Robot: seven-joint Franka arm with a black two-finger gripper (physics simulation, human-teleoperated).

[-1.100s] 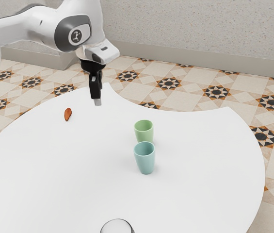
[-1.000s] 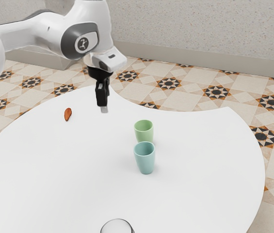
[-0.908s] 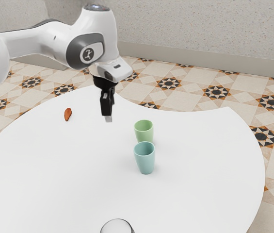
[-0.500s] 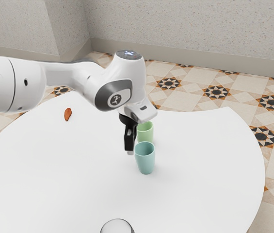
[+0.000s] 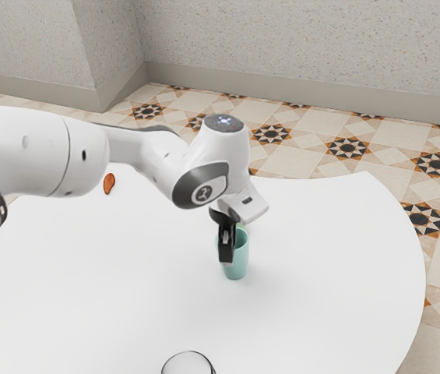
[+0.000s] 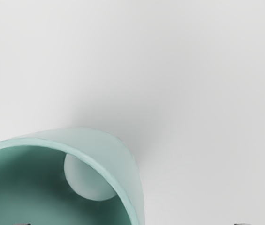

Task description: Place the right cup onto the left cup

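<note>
My jaws (image 5: 226, 258) stand apart, released, with nothing clenched. They are low at the right cup (image 5: 236, 266). In the wrist view one tip overlies the cup's mouth and the other the bare surface outside, so the wall lies between them; I cannot tell whether either touches it.

For the grasp, I judge it best to:
1. Centre the wall between the tips.
2. Descend straight, clear of the rim.
3. Close gently and evenly; an off-centre squeeze could tip the cup.
4. Confirm grip, then lift vertically before moving over the left cup.

The right cup stands upright on the counter (image 5: 134, 304). It is teal, smooth and tapered, its base narrower than its mouth. The rim is thin and rounded, the interior darker, and a pale disc marks the floor inside.

Beyond its rim, a pale green sliver (image 5: 241, 226) is, I judge, the left cup, mostly hidden behind the hand. Farther off lies a small orange-red object (image 5: 109, 183), well apart from the work.
</note>
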